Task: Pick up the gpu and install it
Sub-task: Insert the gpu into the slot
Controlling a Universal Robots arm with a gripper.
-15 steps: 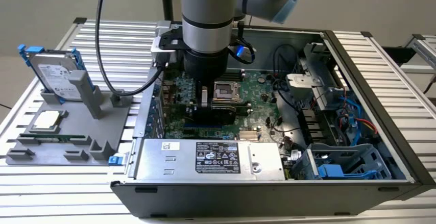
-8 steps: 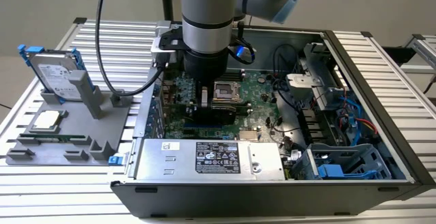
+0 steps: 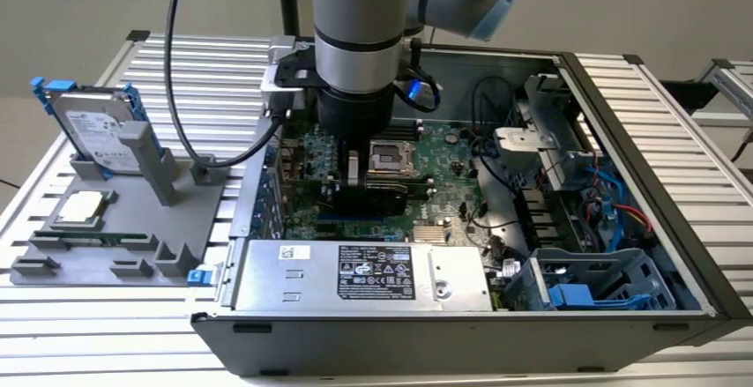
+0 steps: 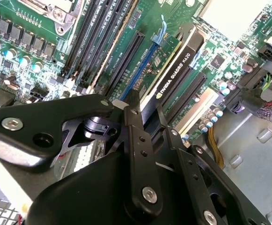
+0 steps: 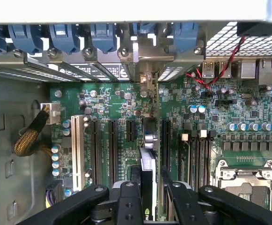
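Inside the open black computer case (image 3: pixel 659 255), over the green motherboard (image 3: pixel 453 153): flat rectangular gpu with black cooler shroud (image 4: pixel 173 70) standing on edge, lined up along a long black expansion slot (image 5: pixel 165 140). Pick-up judged complete. Installation judged under way; full seating not confirmable, lower edge hidden behind the card in both wrist views.

Black two-fingered gripper (image 4: pixel 147 119) closed on the gpu's upper edge, fingers (image 4: pixel 135 117) pressed against either face of the card. Same clamp visible in the first wrist view (image 5: pixel 147 185).

Grey-and-silver arm (image 3: pixel 359 26) reaching near-vertically down into the case, wrist pointing straight at the board.

Grey parts fixture (image 3: pixel 112 228) well apart on the slatted table, at the exterior view's left, holding a silver hard drive with blue rails (image 3: pixel 94 122).
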